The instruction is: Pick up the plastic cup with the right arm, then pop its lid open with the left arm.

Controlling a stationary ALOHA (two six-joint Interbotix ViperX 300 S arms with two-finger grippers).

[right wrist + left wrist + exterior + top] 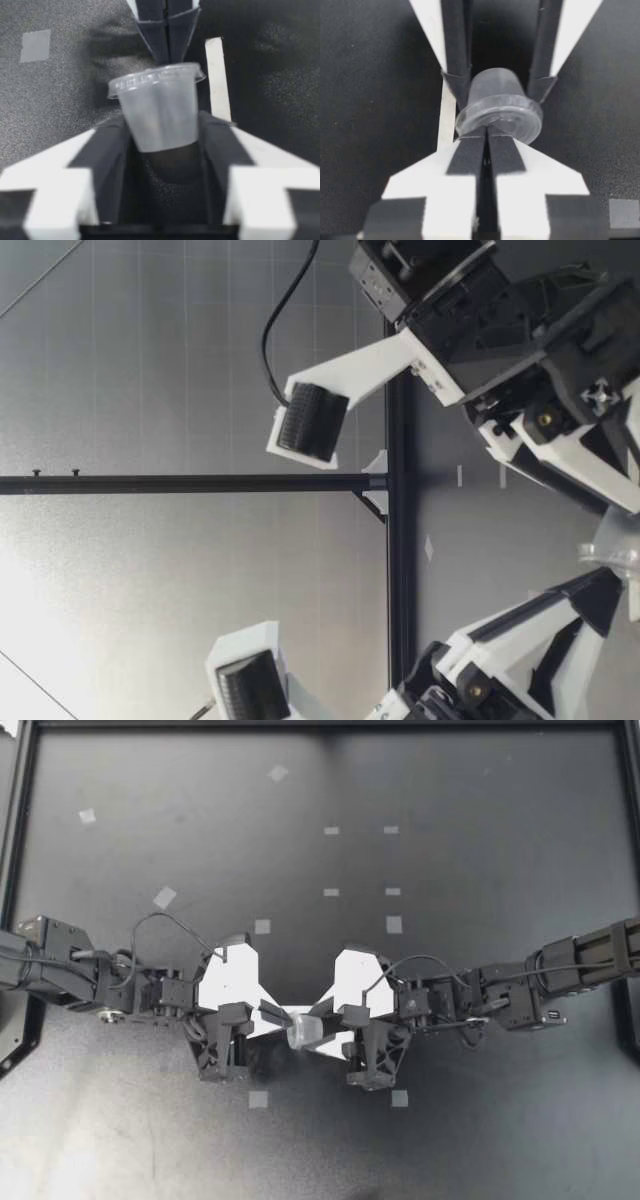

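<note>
Clear thin plastic, the little cup (303,1030) lies on its side between my two arms near the middle of the dark tabletop (480,850), its mouth turned toward my left arm and its base toward my right. My left fingers (271,1014) are pressed together, their tips right against the cup's flared lip (520,107); whether a sliver of that lip is caught between them I cannot tell. My right fingers (321,1009) stand a cup's breadth apart and pinch the tapered wall from both sides, which the left wrist view shows plainly, one dark pad on each flank of the body. I cannot tell whether the cup rests on the tabletop or hangs just over it. I judge it very light and nearly empty, with walls that would dent or fold under a firm squeeze, and a smooth surface that gives little friction. The taper is the risk: a squeeze could let it slide out toward the narrow base. The best hold looks to be high on the wall, just under the lip, where the rolled edge stiffens it. Pale tape marks (259,1099) dot the tabletop nearby.
</note>
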